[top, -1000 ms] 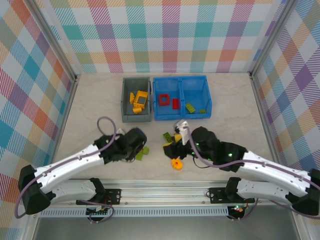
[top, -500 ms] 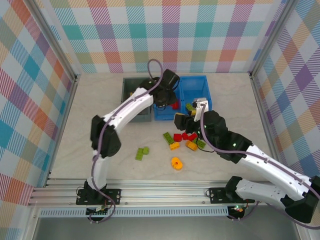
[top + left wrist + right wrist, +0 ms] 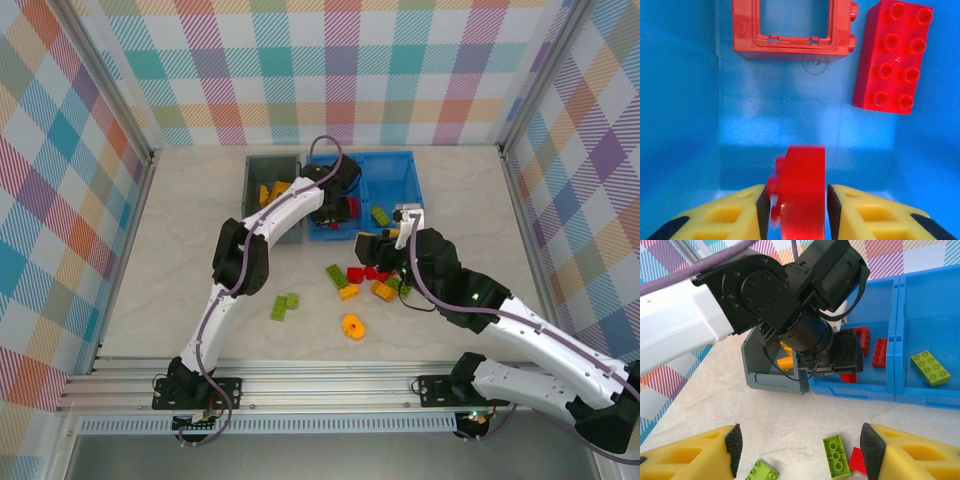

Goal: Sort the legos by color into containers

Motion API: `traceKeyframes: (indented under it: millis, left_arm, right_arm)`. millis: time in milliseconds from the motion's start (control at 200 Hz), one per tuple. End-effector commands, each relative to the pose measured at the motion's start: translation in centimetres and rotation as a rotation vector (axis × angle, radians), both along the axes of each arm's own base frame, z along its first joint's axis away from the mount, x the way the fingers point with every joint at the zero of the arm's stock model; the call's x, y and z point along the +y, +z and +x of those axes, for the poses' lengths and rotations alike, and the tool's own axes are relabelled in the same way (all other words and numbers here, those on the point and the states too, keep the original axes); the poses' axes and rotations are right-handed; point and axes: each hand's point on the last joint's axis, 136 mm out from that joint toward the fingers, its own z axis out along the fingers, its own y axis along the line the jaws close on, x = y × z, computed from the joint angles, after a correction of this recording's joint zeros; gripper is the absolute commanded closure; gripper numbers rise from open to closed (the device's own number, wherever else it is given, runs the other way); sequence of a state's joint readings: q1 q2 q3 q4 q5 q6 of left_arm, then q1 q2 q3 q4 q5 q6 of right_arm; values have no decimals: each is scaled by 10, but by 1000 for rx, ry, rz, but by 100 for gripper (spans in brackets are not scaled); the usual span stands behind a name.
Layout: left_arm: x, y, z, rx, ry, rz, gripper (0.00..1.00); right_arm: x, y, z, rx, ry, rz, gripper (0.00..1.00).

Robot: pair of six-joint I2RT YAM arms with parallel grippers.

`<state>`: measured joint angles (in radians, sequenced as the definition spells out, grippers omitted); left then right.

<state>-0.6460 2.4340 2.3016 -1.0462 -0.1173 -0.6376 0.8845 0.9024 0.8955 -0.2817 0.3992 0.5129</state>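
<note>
Plainly, the coming drop is straight down. At the left stands the grey bin (image 3: 247, 215) with its yellow bricks (image 3: 272, 192). Next to it, the left gripper (image 3: 798, 196) is opening to let go of a red brick (image 3: 801, 170), on edge directly above the bare near floor of the blue bin (image 3: 680, 100), left compartment. A red frame (image 3: 790, 47) and a red eight-stud brick (image 3: 892, 57) lie farther ahead, apart from it, so letting go should land it among its own colour. Rightward, the right gripper (image 3: 800, 445) hangs wide apart and empty over the bench (image 3: 790, 415), a lime green brick (image 3: 836, 456) just ahead; that arm is nearer the loose pile (image 3: 368, 277).
</note>
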Motion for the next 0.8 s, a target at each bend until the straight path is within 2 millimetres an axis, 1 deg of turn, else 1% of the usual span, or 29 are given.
traceKeyframes:
  millis: [0,50,135,175,230,285,290,300,305,340,370,415,420,435,465,495,515,545,615,675,680,700,725,795]
  left_arm:
    - [-4,23,2,-30,-15,-31,55]
    - [-3,30,2,-39,-15,-35,50]
    - [-3,50,1,-66,-16,-53,48]
    - [-3,63,0,-86,-14,-65,48]
    - [-1,86,-2,-124,-6,-83,48]
    - [3,112,-8,-170,6,-90,48]
    - [5,119,-9,-181,8,-97,48]
    - [6,120,-11,-184,10,-92,48]
    - [8,128,-12,-198,13,-98,48]
    - [15,146,-19,-236,29,-96,47]
    - [23,162,-25,-270,46,-100,46]
    - [39,176,-39,-301,79,-95,44]
    - [41,182,-41,-312,84,-101,44]
    - [47,180,-46,-310,96,-92,43]
    - [62,192,-58,-337,125,-102,43]
    - [76,193,-72,-344,145,-94,42]
    - [87,199,-81,-359,158,-100,42]
    - [101,199,-96,-366,169,-94,41]
    - [133,197,-131,-380,187,-91,41]
    - [162,189,-162,-378,198,-70,41]
    - [164,191,-164,-384,200,-74,41]
    - [173,186,-174,-378,202,-65,41]
    - [184,182,-187,-376,202,-59,40]
    - [203,170,-217,-379,176,-83,37]
  right_arm:
    - [0,-10,-1,30,0,-1,34]
    - [-1,-13,-1,37,0,-6,34]
    - [-3,-21,-1,56,-8,-28,34]
    - [-5,-25,-1,69,-9,-42,34]
    - [-6,-31,0,93,-4,-81,34]
    - [-3,-42,1,136,10,-148,35]
    - [-3,-43,1,141,13,-153,35]
    - [-1,-47,0,154,19,-168,35]
    - [-1,-47,0,154,19,-168,35]
    - [6,-55,-1,184,55,-197,37]
    - [17,-61,-4,208,110,-220,39]
    - [34,-72,-9,234,168,-275,39]
    - [35,-72,-10,234,174,-279,39]
    - [40,-76,-12,243,186,-297,39]
    - [49,-81,-15,256,209,-316,39]
    - [60,-90,-19,284,239,-328,39]
    - [69,-95,-21,306,255,-325,39]
    - [79,-101,-24,331,269,-322,39]
    - [108,-119,-34,401,293,-300,39]
    - [125,-136,-38,480,263,-285,39]
    - [127,-139,-39,494,257,-283,39]
    - [131,-143,-39,518,243,-275,39]
    - [138,-155,-40,575,220,-268,39]
    - [148,-179,-40,706,138,-260,38]
